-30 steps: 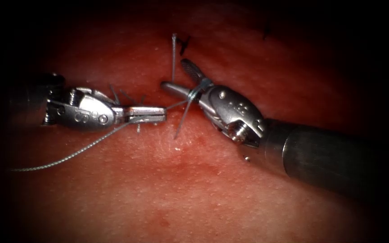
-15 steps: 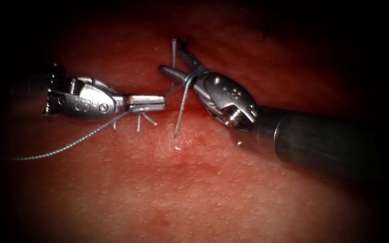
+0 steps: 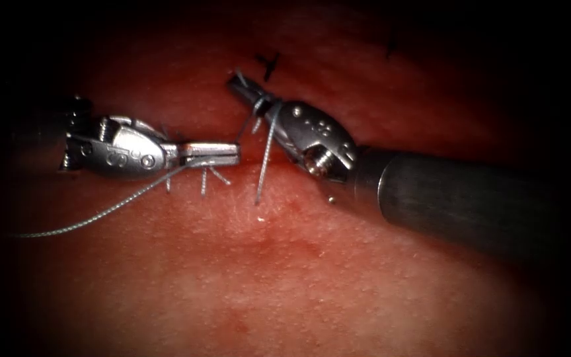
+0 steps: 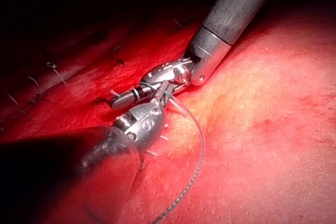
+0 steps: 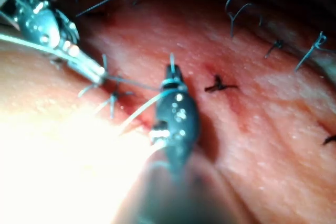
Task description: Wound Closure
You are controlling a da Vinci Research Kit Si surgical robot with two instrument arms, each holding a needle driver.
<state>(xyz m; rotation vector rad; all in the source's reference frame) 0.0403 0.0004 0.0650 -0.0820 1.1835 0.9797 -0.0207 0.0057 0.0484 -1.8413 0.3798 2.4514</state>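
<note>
Since a second ago the right claw (image 3: 242,87) has shifted left and a little up, still pointing toward about ten o'clock, and its two jaws, then spread wide, are now pressed together; they pinch a short end of thread at their tip. The thread (image 3: 267,142) is looped around these jaws, and one strand hangs from the loop toward six o'clock and ends on the tissue (image 3: 285,277). The left claw (image 3: 223,153) has stayed almost in place, jaws pressed together on the thread; a taut strand runs from its tip up to the right claw's loop. The long tail of thread (image 3: 100,215) leaves the left claw toward eight o'clock. No needle can be made out.

Short cut ends of thread (image 3: 206,180) stand up from the tissue just beneath the left claw's tip, and a dark finished knot (image 3: 269,63) sits near the right claw at twelve o'clock. In the right wrist view the looped right claw (image 5: 172,72) lies just beside that knot (image 5: 218,85). Bare tissue lies open toward six o'clock.
</note>
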